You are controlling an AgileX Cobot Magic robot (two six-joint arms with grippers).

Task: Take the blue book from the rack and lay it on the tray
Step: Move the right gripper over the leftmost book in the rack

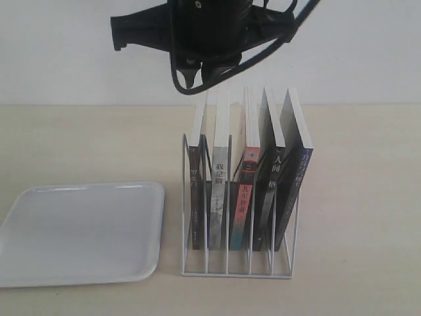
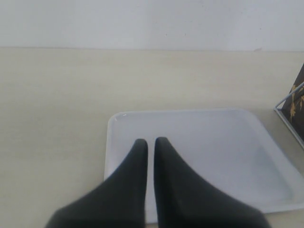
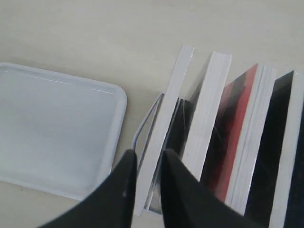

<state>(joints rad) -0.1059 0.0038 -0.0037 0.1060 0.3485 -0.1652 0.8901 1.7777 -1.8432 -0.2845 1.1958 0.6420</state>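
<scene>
Beige tabletop point(image 1: 362, 197), white wall point(image 1: 368, 46), left end effector point(image 2: 150, 142) clenched, right end effector point(image 3: 148, 154) parted over rack point(image 1: 237, 273).

Robot lab test bench, not a home: pale wood-grain tabletop point(image 1: 368, 197), plain white wall point(image 1: 52, 52) behind, black robot arm point(image 1: 204, 33) overhead, staged props set out, a wire book rack point(image 1: 183, 217) and a white tray point(image 1: 79, 230).

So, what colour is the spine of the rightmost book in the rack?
Dark blue. The exterior view shows this blue book best.
</scene>
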